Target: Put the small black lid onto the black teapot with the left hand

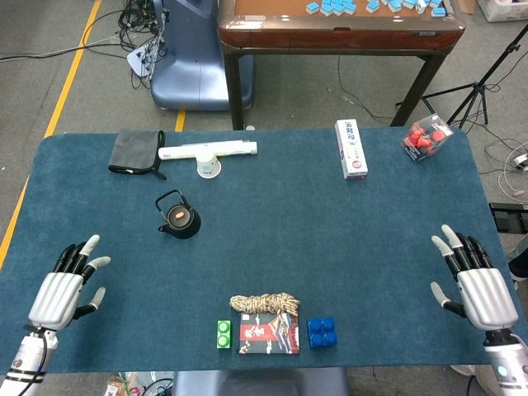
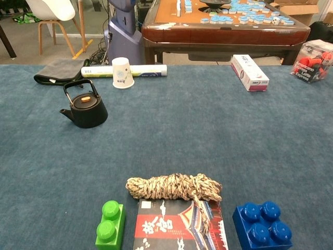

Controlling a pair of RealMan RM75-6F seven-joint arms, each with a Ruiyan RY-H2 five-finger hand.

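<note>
Black teapot (image 1: 179, 219) stands upright on the blue worktop (image 1: 330, 231), handle raised, with the small black lid (image 2: 86, 99) seated on top, orange knob showing. Left hand (image 1: 62, 289) lies near the worktop's left front edge, fingers spread, holding nothing, well apart from the teapot. Right hand (image 1: 480, 285) sits at the right front edge, likewise spread and, as far as visible, empty.
</note>
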